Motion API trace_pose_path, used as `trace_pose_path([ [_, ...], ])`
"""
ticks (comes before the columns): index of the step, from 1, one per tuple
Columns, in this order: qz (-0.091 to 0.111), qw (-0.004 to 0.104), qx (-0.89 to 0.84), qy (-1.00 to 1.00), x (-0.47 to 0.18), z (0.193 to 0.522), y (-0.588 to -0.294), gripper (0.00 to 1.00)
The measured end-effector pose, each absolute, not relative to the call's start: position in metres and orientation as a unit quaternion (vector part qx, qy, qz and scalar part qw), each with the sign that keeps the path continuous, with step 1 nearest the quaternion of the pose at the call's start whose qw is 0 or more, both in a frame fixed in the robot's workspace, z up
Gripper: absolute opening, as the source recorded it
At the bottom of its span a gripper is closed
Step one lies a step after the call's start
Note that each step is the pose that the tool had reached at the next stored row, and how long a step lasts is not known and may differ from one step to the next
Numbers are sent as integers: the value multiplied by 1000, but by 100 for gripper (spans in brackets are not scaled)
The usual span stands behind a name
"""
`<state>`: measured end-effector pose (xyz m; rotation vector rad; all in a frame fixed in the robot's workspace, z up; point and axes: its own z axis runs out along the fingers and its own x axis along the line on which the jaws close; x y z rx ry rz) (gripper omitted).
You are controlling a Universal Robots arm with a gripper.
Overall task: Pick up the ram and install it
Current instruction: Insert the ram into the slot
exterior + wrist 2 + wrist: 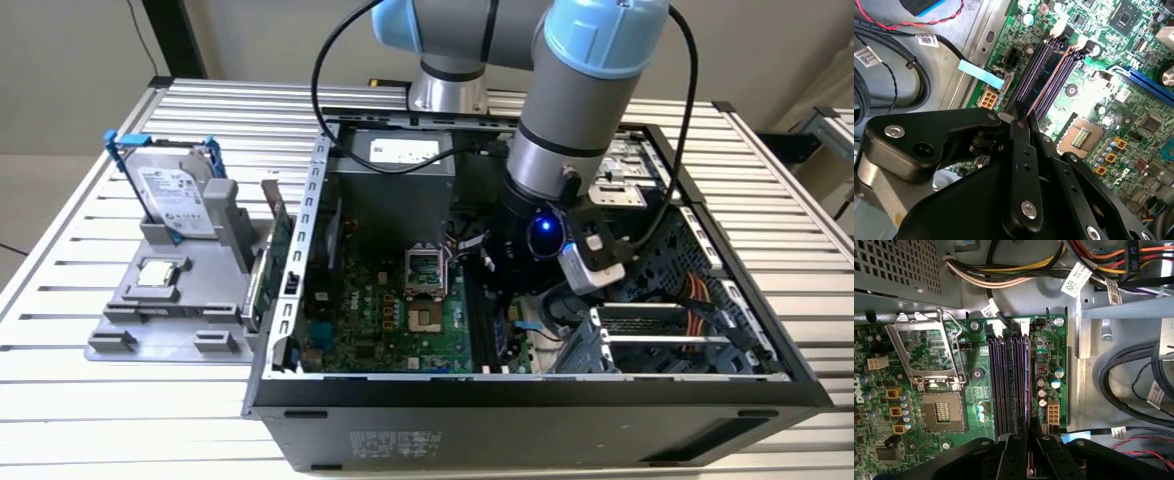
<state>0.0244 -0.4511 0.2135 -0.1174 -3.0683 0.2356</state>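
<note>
- Gripper (1020, 120): fingers closed narrow on the edge of the ram (1046, 82).
- Ram stands upright in a motherboard (974, 375) memory slot.

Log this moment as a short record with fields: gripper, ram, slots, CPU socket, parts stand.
gripper: gripper shut on the ram, down inside the open computer case
ram: ram held edge-on between the fingers, lined up along the memory slots; whether it is seated cannot be told
memory slots: memory slots run parallel, beside the CPU socket
CPU socket: CPU socket empty, its retention frame swung open
parts stand: grey parts stand outside the case at the exterior view's left, holding the hard drive upright and the CPU chip flat
</note>
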Motion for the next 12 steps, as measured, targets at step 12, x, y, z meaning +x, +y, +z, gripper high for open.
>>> trace_pose_path([
  [12, 86, 31, -38, -995, 25, 220, -451, 0],
])
